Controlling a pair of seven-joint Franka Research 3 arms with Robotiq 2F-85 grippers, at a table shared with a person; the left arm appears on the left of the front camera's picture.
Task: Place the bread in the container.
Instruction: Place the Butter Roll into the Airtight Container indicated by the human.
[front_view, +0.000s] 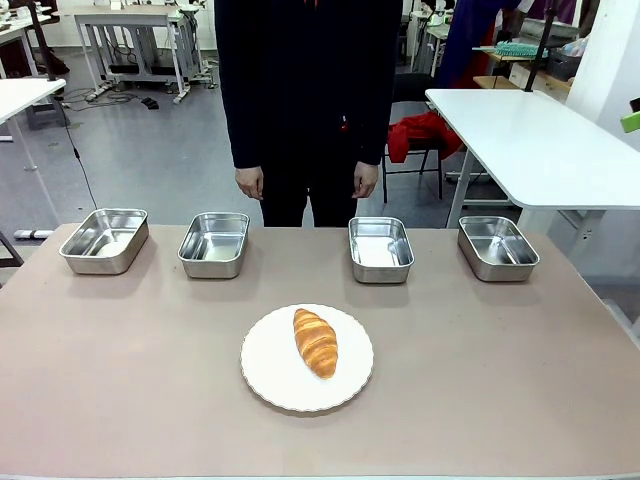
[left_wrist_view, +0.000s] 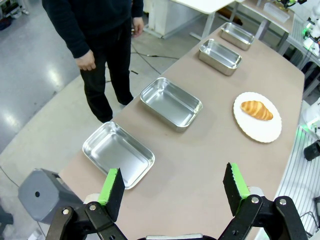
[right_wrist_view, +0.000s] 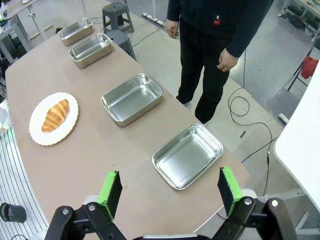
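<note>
The left gripper (left_wrist_view: 173, 192) hangs high over its end of the bench (left_wrist_view: 200, 165), jaws wide apart and empty, looking down past the nearest pan (left_wrist_view: 118, 155). The right gripper (right_wrist_view: 170, 192) mirrors it at the other end, jaws likewise spread with nothing between them, above the end pan (right_wrist_view: 187, 156) on its side. Neither is near the bread (front_view: 315, 342), which lies on the white plate (front_view: 262, 375) at the middle of the bench's near side, well apart from both. The four pans stand in a row along the far edge, all empty. The person (front_view: 305, 100) stands behind them, hands down. So nothing of the task is done: reach, grasp, carry and release all remain, and which pan is meant I cannot tell.
</note>
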